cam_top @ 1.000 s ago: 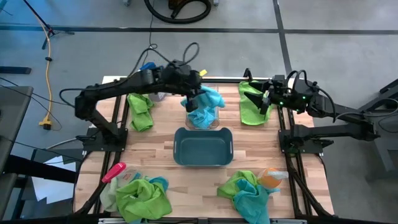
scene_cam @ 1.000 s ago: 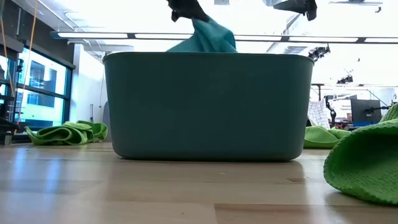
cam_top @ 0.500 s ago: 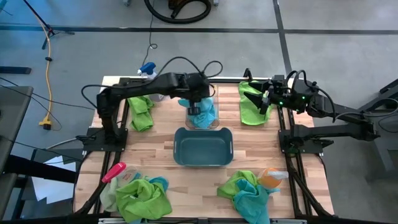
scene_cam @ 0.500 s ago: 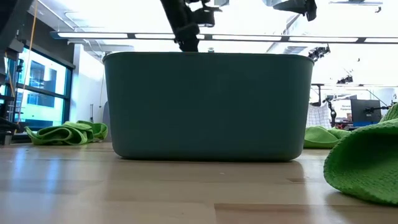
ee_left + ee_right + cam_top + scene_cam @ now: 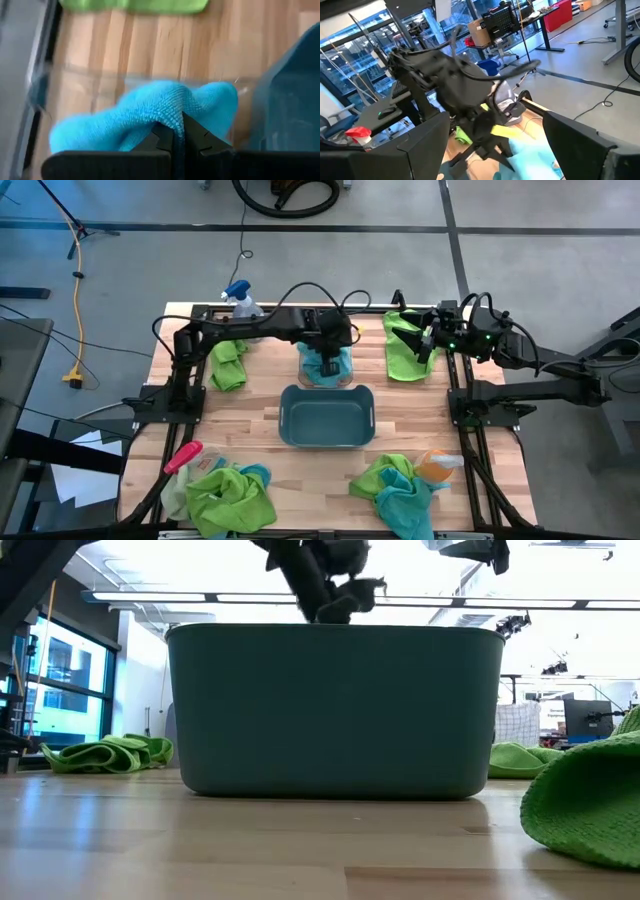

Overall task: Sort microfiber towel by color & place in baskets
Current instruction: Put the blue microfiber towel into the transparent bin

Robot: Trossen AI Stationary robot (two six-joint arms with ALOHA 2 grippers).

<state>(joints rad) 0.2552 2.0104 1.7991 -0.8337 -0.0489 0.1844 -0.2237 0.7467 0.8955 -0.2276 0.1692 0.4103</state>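
High view: left hand [image 5: 327, 365] still above the clear narrow basket [image 5: 346, 352] at the desk's far middle, clenched on a turquoise towel [image 5: 338, 363] being lowered toward it; dark teal basket [image 5: 290, 416] just nearer, mid-desk, with nothing visible inside; right hand [image 5: 424, 340] waiting, released wide, over the lime green towel [image 5: 402, 356] at the far right edge. Low view: teal basket wall [image 5: 335, 710] filling the middle, left arm dipping behind its rim. Left wrist view: turquoise towel [image 5: 150, 112] bunched in front of the closed fingertips [image 5: 192, 135], its long axis across the clear basket. Right wrist view: left arm beyond the parted fingers [image 5: 575, 145]. Likely next: letting go straight above, no sideways shift needed.
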